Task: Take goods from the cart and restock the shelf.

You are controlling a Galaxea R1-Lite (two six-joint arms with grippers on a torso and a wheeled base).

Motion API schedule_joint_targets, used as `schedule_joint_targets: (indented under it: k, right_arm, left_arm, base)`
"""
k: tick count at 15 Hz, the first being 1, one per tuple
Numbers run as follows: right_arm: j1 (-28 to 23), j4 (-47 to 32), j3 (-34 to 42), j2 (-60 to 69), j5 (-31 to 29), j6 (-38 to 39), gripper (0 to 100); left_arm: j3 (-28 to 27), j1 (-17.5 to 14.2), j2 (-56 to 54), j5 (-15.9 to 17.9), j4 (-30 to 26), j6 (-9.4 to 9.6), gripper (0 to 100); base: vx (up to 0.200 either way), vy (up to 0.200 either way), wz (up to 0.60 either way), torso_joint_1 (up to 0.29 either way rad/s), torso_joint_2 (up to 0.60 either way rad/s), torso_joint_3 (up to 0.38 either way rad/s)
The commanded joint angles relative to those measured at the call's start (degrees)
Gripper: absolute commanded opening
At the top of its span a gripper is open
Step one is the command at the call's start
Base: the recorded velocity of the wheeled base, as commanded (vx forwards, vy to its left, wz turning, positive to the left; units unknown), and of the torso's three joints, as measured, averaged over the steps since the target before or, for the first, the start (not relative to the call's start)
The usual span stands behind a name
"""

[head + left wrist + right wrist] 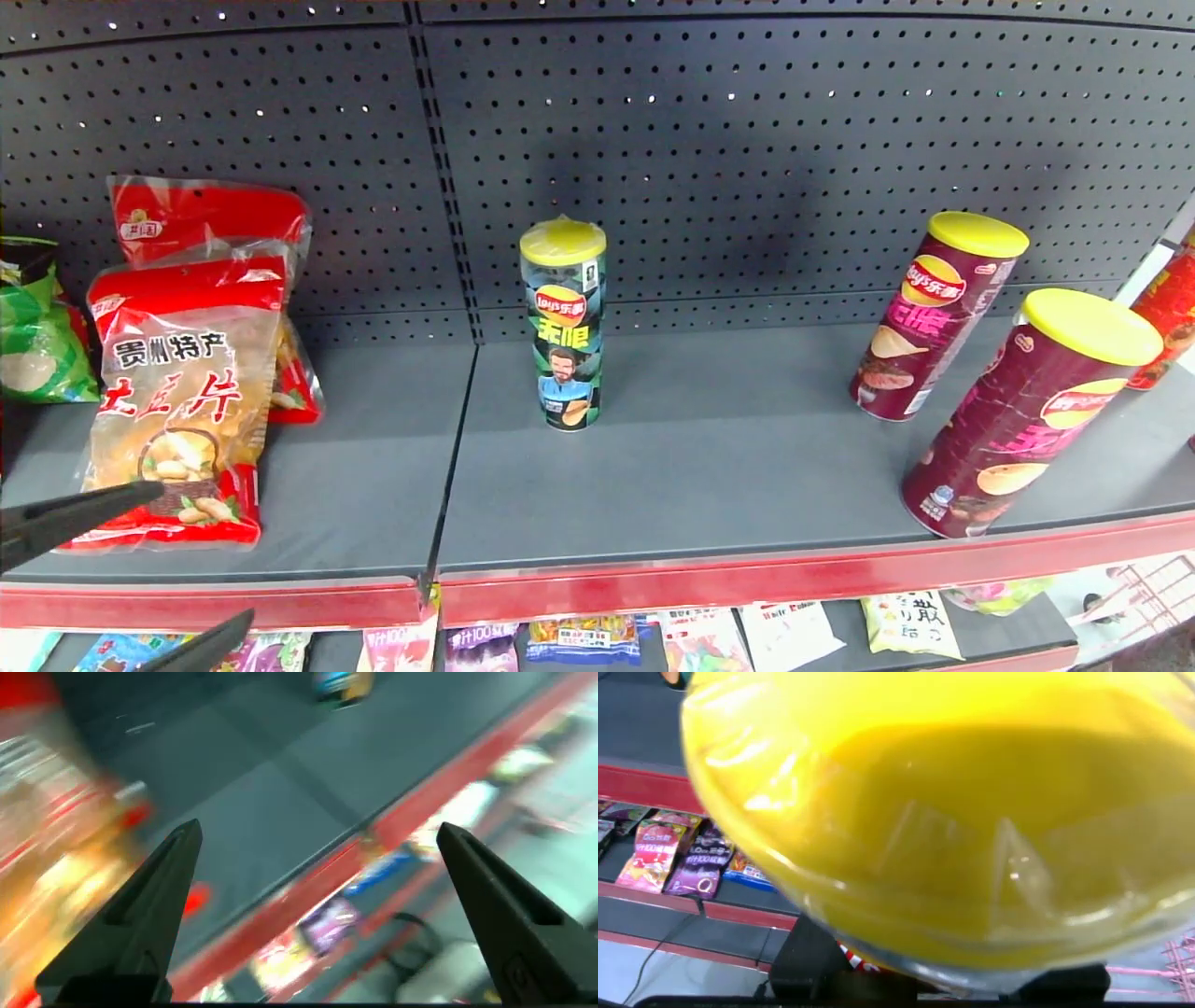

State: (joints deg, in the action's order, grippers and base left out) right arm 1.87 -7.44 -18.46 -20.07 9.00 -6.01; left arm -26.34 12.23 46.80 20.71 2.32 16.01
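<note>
At the shelf (709, 448) front, near a red bag (177, 401), the left gripper (320, 829) hangs open.
A yellow lid (952, 812) crowds the right gripper (929, 994); its grip cannot be told.

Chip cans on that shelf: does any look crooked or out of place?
No. The nearer maroon can stands upright at the front edge of the shelf, its base behind the red lip, and the green can stands upright.
</note>
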Motion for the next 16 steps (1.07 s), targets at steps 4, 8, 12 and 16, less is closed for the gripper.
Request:
schedule_joint_targets:
  k: [4,8,12,16]
  right_arm:
    - [0.16,-0.03,0.53,1.35,0.06,0.3,0]
    - [0.16,-0.03,0.44,1.35,-0.03,0.91,0]
    - [0.07,-0.03,0.44,1.17,-0.3,0.91,0]
    - [0.07,-0.03,0.44,0.82,-0.3,1.0,0]
  left_arm:
    - [-22.17,4.91,41.35,11.28,14.3,0.52,100]
    - [-32.89,4.65,52.69,18.31,16.32,0.43,100]
    - [-42.74,4.56,60.08,22.18,16.32,1.22,100]
    - [-47.57,4.56,63.24,23.41,16.23,1.22,100]
  base:
    - [0.0,0.0,0.0,0.0,0.0,0.0]
    - [0.0,0.0,0.0,0.0,0.0,0.0]
    - [0.0,0.0,0.0,0.0,0.0,0.0]
    - [0.0,0.0,0.0,0.0,0.0,0.0]
